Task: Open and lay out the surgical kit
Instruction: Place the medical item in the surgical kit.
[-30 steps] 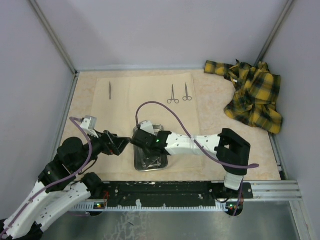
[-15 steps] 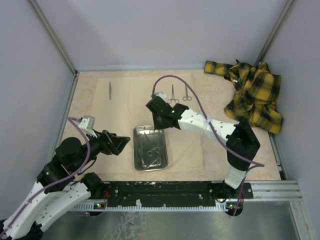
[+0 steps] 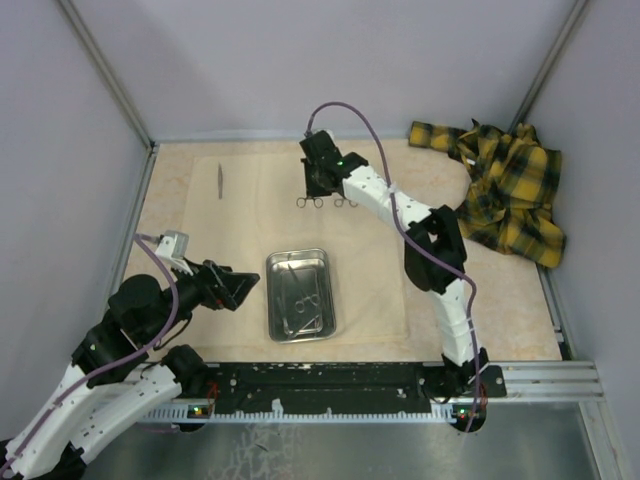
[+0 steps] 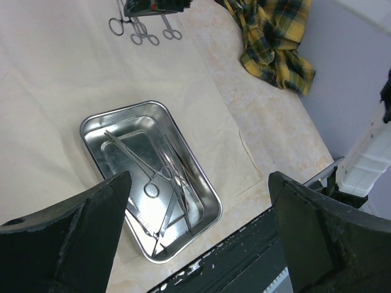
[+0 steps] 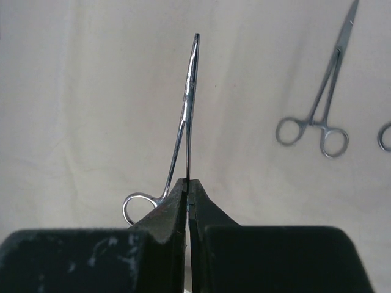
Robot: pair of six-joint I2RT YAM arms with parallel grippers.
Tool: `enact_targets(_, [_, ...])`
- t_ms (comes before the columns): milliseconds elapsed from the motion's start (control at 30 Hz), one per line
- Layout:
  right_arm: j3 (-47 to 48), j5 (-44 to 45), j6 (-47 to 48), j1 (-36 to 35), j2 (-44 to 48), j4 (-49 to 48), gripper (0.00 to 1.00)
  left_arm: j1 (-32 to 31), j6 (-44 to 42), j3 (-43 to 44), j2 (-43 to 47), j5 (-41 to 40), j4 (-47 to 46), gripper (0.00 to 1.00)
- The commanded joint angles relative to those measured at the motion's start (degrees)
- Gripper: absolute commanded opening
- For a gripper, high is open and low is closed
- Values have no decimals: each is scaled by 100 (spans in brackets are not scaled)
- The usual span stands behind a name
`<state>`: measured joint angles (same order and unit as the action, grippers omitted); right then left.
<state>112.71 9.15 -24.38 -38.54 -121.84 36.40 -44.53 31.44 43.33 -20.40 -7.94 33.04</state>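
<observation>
The steel tray sits on the spread beige cloth wrap and holds several thin instruments. My right gripper is at the far middle of the cloth, shut on a ring-handled clamp that it holds just over the cloth; the clamp's rings show under the gripper. Another clamp lies just to its right. Tweezers lie at the far left. My left gripper is open and empty, hovering left of the tray.
The yellow-and-black plaid cloth is bunched in the far right corner. The black rail runs along the near edge. Walls close in the left, far and right sides.
My right gripper has gone from the tray to the far middle of the cloth with a clamp in it. The left arm has barely moved.
</observation>
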Motion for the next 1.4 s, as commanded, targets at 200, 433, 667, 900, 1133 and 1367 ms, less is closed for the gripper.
enact_targets(200, [1423, -250, 534, 222, -1440, -101, 0, -20, 56, 43, -17, 128, -110, 99])
enact_targets(433, [1736, -199, 592, 285, -1885, -109, 0, -20, 5, -14, -102, 98, -173, 99])
enact_targets(667, [1837, -326, 511, 372, -2088, -194, 0, -19, -8, -20, -281, 143, -191, 99])
enact_targets(900, [2223, -495, 463, 418, -2420, -120, 0, -20, -37, -24, -294, 135, -197, 99])
enact_targets(1133, [2309, -542, 357, 444, -2496, -109, 0, -20, -52, -58, -328, 147, -297, 99])
enact_targets(1367, [2299, -540, 310, 477, -2443, -83, 8, -18, -29, -102, -292, 159, -322, 99])
